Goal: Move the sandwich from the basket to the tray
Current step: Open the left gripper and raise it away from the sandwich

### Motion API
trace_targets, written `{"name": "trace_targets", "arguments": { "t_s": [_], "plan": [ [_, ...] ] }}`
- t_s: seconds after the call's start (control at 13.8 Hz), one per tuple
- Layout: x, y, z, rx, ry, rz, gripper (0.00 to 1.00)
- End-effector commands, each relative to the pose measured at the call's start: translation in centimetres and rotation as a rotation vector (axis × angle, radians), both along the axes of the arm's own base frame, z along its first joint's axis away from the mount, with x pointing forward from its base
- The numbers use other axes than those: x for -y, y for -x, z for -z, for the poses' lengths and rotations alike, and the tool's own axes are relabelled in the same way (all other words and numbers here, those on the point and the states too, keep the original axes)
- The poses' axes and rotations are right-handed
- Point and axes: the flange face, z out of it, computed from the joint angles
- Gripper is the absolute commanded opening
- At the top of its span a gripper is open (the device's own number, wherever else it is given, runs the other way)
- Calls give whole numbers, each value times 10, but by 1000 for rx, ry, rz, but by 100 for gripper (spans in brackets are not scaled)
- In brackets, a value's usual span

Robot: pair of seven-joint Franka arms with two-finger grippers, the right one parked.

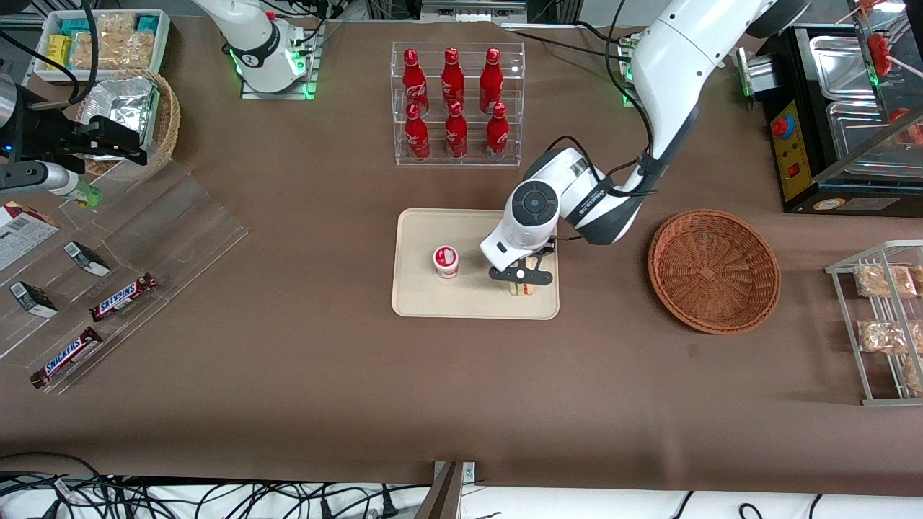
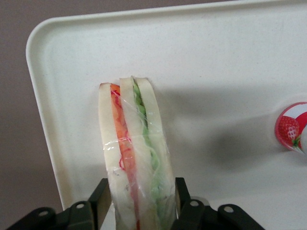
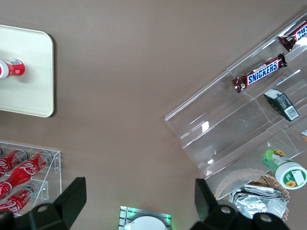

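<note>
The sandwich [image 2: 136,153], a wrapped wedge showing pale bread with an orange-red layer and a green layer, stands on edge between the two fingers of the left arm's gripper [image 1: 524,277], which is opening to release it; in the wrist view one finger [image 2: 99,199] is on each side of the wrap. The gripper is low over the tray [image 1: 422,306], near the tray edge that faces the working arm's end of the table, and the sandwich's lower edge appears to meet or nearly meet the tray floor, though contact cannot be confirmed. Just beside the gripper, toward the parked arm's end, a small red-and-white cup [image 1: 445,261] stands on the same tray, apart from the sandwich. Well away from the gripper, toward the working arm's end, the basket [image 1: 714,270] lies with nothing in it. The step in hand is judged to be the set-down, with the transfer nearly complete. The next move calls for parting the fingers the rest of the way, then rising straight up so that neither finger drags the wrap or tips the narrow wedge over.
</note>
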Motion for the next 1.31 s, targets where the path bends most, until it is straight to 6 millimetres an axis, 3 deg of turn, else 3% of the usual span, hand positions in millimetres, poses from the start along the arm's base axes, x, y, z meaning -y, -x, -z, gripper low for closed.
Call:
{"name": "trace_targets", "arguments": {
  "t_s": [0.0, 0.15, 0.29, 0.51, 0.8, 1.02, 1.23],
  "plan": [
    [0, -12, -26, 57, -17, -59, 100],
    [-13, -23, -74, 111, -15, -123, 100],
    [-38, -32, -128, 140, -50, -196, 100],
    [-90, -36, -210, 173, -107, -280, 100],
    [-156, -28, -298, 205, -130, -385, 100],
    [-191, -29, -326, 213, -109, -391, 100],
    [-243, -36, -334, 161, -92, -331, 100]
  ]
}}
